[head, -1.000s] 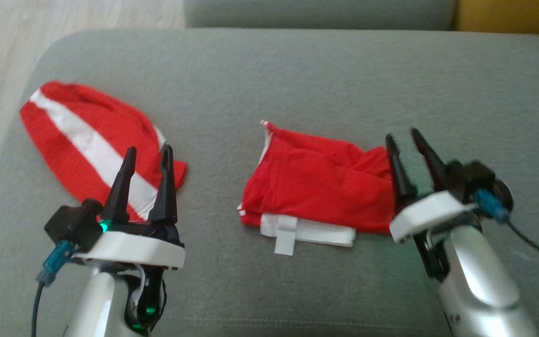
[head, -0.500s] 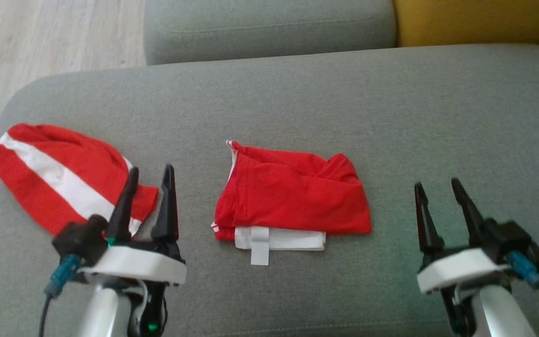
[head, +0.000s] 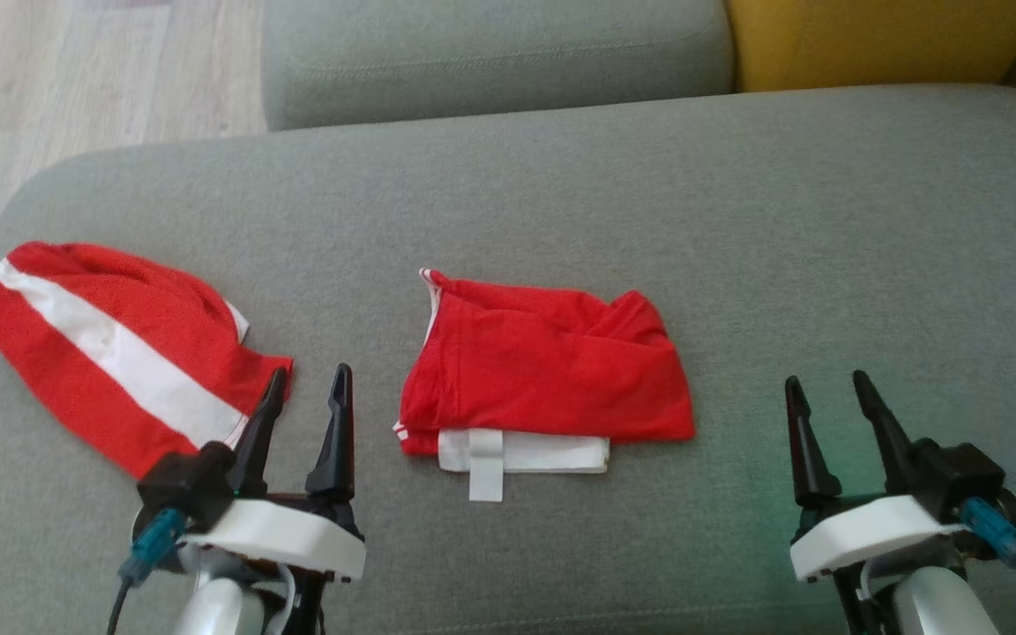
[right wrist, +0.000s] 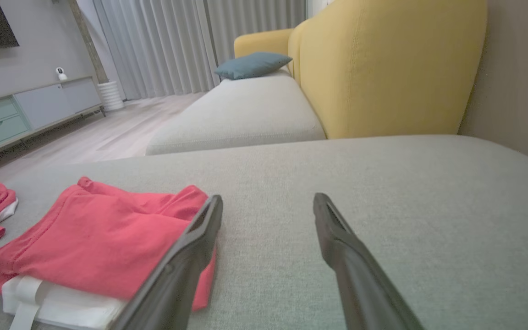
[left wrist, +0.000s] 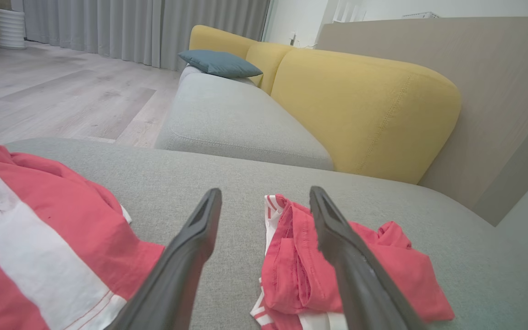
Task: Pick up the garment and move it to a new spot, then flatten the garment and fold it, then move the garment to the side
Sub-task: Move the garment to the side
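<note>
The garment [head: 548, 370] is a red piece folded into a compact rectangle with a white band and tab at its near edge. It lies in the middle of the grey couch seat [head: 737, 220]. My left gripper [head: 310, 375] stands open just left of it, with the garment [left wrist: 291, 266] showing between and behind its fingers. My right gripper [head: 826, 379] is open and empty, well to the right of the fold, apart from it. In the right wrist view the garment [right wrist: 94, 243] lies left of the open right gripper [right wrist: 268, 197].
A second red garment with a white stripe [head: 111, 353] lies loosely at the seat's left end, close to the left gripper. A yellow backrest [head: 878, 40] and another grey cushion [head: 490, 53] sit behind. Wooden floor [head: 76, 70] lies beyond the left edge.
My right gripper has opened off the folded garment's right edge and drawn back to the right. The left gripper has pulled back slightly. The head camera has shifted.
</note>
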Robot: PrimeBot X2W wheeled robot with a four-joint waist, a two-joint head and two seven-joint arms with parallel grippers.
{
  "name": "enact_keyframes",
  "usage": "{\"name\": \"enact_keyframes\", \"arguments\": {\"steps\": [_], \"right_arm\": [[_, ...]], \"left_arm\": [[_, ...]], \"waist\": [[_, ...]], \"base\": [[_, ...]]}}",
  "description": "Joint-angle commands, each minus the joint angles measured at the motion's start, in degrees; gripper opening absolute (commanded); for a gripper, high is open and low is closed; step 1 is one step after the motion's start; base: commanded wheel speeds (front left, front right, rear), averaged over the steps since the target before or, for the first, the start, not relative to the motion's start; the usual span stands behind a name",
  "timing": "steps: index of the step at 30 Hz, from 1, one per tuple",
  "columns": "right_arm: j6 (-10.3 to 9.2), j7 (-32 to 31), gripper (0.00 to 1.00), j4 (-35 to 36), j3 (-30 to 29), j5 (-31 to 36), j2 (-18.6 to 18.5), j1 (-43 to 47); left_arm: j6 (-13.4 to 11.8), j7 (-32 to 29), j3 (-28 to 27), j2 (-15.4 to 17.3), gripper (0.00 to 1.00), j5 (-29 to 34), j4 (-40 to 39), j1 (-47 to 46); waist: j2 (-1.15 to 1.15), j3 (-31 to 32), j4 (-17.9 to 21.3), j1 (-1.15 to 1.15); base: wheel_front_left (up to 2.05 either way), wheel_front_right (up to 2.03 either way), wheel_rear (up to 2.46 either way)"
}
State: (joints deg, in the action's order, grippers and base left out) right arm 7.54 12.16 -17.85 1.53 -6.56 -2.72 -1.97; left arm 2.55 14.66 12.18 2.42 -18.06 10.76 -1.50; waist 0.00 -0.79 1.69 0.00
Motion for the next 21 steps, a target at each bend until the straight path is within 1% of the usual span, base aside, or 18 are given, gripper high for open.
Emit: {"name": "enact_keyframes", "arguments": {"steps": [1, 4, 8, 12, 16, 21], "right_arm": [[-0.05, -0.6, 1.00, 1.6, 1.8, -0.4, -0.2, -2.6], [-0.05, -1.9, 1.00, 0.8, 2.7, -2.3, -0.2, -3.4], [-0.05, -5.5, 1.00, -2.6, 4.9, -7.2, -0.2, -5.8], [-0.05, -8.1, 1.00, -7.4, 6.6, -11.1, -0.2, -9.0], [-0.05, -9.2, 1.00, -12.7, 7.2, -14.4, -0.2, -12.3], [-0.05, -9.6, 1.00, -19.6, 7.3, -15.2, -0.2, -16.4]], "left_arm": [[0.1, 0.3, -1.5, 0.5, 1.00, 0.2, -2.3, -3.3], [0.3, 0.3, -1.2, 0.5, 1.00, 0.1, -2.6, -3.6], [0.5, 0.3, -0.9, 0.5, 1.00, 0.2, -2.6, -4.2], [0.9, 0.3, -0.8, 0.5, 1.00, 0.5, -2.4, -4.8], [1.2, 0.3, -0.8, 0.5, 1.00, 0.7, -2.2, -5.4], [1.6, 0.3, -1.0, 0.5, 1.00, 0.8, -2.2, -6.2]], "waist": [[0.00, -0.8, -0.8, 0.00], [0.00, -1.6, -1.6, 0.00], [0.00, -3.4, -3.7, 0.00], [0.00, -5.2, -6.0, 0.00], [0.00, -6.6, -8.2, 0.00], [0.00, -8.0, -10.3, 0.00]], "base": [[0.00, 0.00, 0.00], [0.00, 0.00, 0.00], [0.00, 0.00, 0.00], [0.00, 0.00, 0.00], [0.00, 0.00, 0.00], [0.00, 0.00, 0.00]]}}
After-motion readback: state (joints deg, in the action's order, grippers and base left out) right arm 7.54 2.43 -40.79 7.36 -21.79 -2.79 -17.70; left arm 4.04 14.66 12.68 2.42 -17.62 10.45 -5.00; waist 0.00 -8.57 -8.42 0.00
